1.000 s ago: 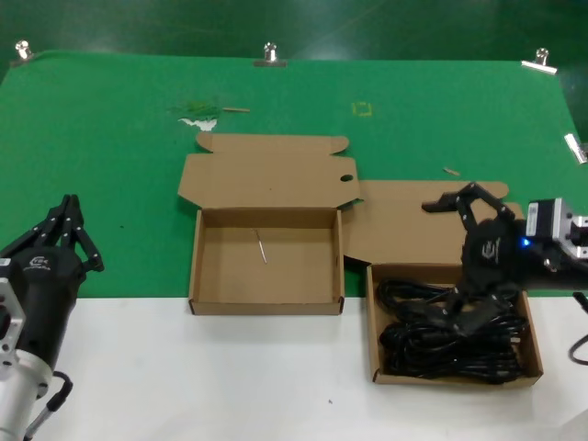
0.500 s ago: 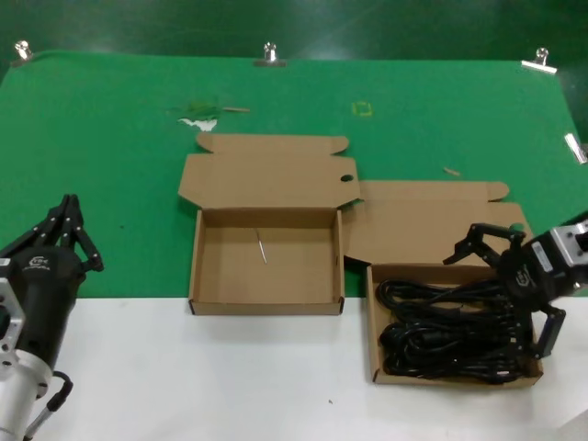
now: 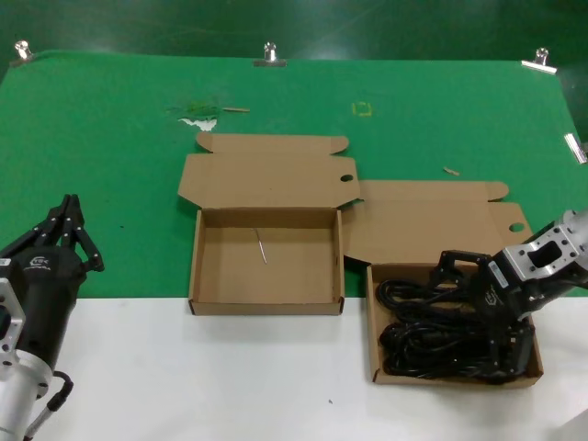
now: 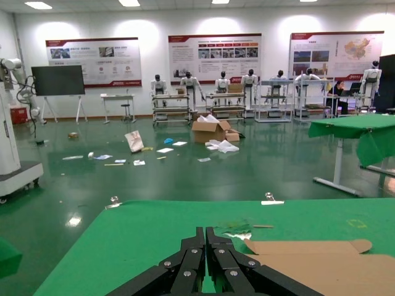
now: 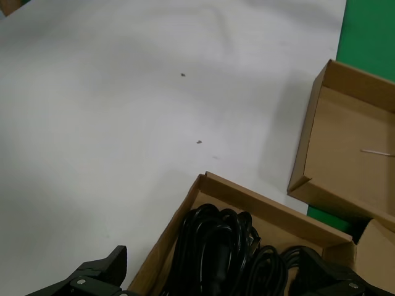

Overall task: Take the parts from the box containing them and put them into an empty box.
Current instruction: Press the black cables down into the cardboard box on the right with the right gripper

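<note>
The parts are black coiled power cords that fill the box containing them at the front right. My right gripper hangs open just over the right side of that pile, one finger near the back wall and one near the front wall. It holds nothing. The right wrist view looks down on the parts between the spread fingertips of the right gripper. The empty box sits at the centre with a thin pale sliver on its floor. My left gripper is parked at the far left, shut.
Both boxes have flat lid flaps lying open behind them on the green mat. The white table front lies before the boxes. Small scraps lie near the mat's back edge. In the left wrist view, the left gripper points ahead across the mat.
My right gripper has swung from the back edge of the cord box out to the right, then come down over the cords with its fingers turned. The left arm has not moved.
</note>
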`<act>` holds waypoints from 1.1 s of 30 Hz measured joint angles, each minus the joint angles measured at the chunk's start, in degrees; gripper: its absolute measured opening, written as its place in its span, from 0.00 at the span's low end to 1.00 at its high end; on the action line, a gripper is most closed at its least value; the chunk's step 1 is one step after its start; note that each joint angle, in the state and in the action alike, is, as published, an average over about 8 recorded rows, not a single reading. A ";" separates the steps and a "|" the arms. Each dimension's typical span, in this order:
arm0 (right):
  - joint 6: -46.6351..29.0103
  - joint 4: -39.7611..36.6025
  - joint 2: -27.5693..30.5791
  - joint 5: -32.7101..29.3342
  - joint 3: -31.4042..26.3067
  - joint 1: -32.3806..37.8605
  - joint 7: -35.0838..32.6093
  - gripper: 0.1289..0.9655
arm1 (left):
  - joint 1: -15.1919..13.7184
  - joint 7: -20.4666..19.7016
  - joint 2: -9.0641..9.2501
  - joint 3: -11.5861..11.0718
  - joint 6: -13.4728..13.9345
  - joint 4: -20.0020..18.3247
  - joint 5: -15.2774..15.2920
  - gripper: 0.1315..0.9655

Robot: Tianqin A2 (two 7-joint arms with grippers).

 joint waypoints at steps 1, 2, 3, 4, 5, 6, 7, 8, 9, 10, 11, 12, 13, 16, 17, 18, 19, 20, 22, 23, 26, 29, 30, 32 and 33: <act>0.30 -2.09 -0.85 -0.27 -0.07 0.62 -0.88 1.00 | 0.00 0.00 0.00 0.00 0.00 0.00 0.00 0.02; 0.65 -4.29 -1.73 -0.54 -0.12 1.31 -1.79 1.00 | 0.00 0.00 0.00 0.00 0.00 0.00 0.00 0.02; 1.01 -6.48 -2.60 -0.82 -0.16 2.02 -2.68 1.00 | 0.00 0.00 0.00 0.00 0.00 0.00 0.00 0.02; 1.40 -8.52 -3.41 -1.07 -0.18 2.70 -3.49 1.00 | 0.00 0.00 0.00 0.00 0.00 0.00 0.00 0.02; 1.82 -10.50 -4.19 -1.33 -0.19 3.39 -4.25 1.00 | 0.00 0.00 0.00 0.00 0.00 0.00 0.00 0.02; 2.26 -12.32 -4.91 -1.58 -0.19 4.04 -4.92 1.00 | 0.00 0.00 0.00 0.00 0.00 0.00 0.00 0.02; 2.72 -13.90 -5.55 -1.82 -0.18 4.61 -5.50 1.00 | 0.00 0.00 0.00 0.00 0.00 0.00 0.00 0.02; 3.21 -15.35 -6.13 -2.06 -0.16 5.13 -5.96 1.00 | 0.00 0.00 0.00 0.00 0.00 0.00 0.00 0.02; 3.70 -16.64 -6.66 -2.28 -0.12 5.59 -6.33 1.00 | 0.00 0.00 0.00 0.00 0.00 0.00 0.00 0.02; 4.19 -17.71 -7.10 -2.48 -0.08 5.97 -6.61 1.00 | 0.00 0.00 0.00 0.00 0.00 0.00 0.00 0.02; 4.68 -18.65 -7.49 -2.68 -0.03 6.27 -6.83 1.00 | 0.00 0.00 0.00 0.00 0.00 0.00 0.00 0.02; 5.17 -19.47 -7.83 -2.87 0.02 6.52 -7.00 1.00 | 0.00 0.00 0.00 0.00 0.00 0.00 0.00 0.02; 5.62 -20.12 -8.10 -3.05 0.07 6.69 -7.11 1.00 | 0.00 0.00 0.00 0.00 0.00 0.00 0.00 0.02; 6.82 -21.52 -8.65 -3.56 0.22 6.89 -7.24 1.00 | 0.00 0.00 0.00 0.00 0.00 0.00 0.00 0.02; 7.16 -21.82 -8.77 -3.72 0.27 6.87 -7.24 1.00 | 0.00 0.00 0.00 0.00 0.00 0.00 0.00 0.02; 7.48 -22.07 -8.88 -3.86 0.34 6.82 -7.23 1.00 | 0.00 0.00 0.00 0.00 0.00 0.00 0.00 0.02; 7.77 -22.27 -8.96 -3.99 0.40 6.75 -7.22 1.00 | 0.00 0.00 0.00 0.00 0.00 0.00 0.00 0.02; 8.07 -22.44 -9.04 -4.10 0.48 6.65 -7.23 1.00 | 0.00 0.00 0.00 0.00 0.00 0.00 0.00 0.02; 8.62 -22.69 -9.20 -4.27 0.68 6.43 -7.27 1.00 | 0.00 0.00 0.00 0.00 0.00 0.00 0.00 0.02; 8.89 -22.77 -9.29 -4.33 0.80 6.30 -7.30 1.00 | 0.00 0.00 0.00 0.00 0.00 0.00 0.00 0.02; 9.65 -22.97 -9.58 -4.40 1.22 5.94 -7.40 1.00 | 0.00 0.00 0.00 0.00 0.00 0.00 0.00 0.02; 10.34 -23.09 -9.93 -4.41 1.66 5.64 -7.39 1.00 | 0.00 0.00 0.00 0.00 0.00 0.00 0.00 0.02; 10.57 -23.12 -10.06 -4.43 1.79 5.57 -7.35 1.00 | 0.00 0.00 0.00 0.00 0.00 0.00 0.00 0.02; 11.02 -23.18 -10.30 -4.47 2.02 5.47 -7.23 1.00 | 0.00 0.00 0.00 0.00 0.00 0.00 0.00 0.02; 11.24 -23.21 -10.41 -4.51 2.11 5.44 -7.15 1.00 | 0.00 0.00 0.00 0.00 0.00 0.00 0.00 0.02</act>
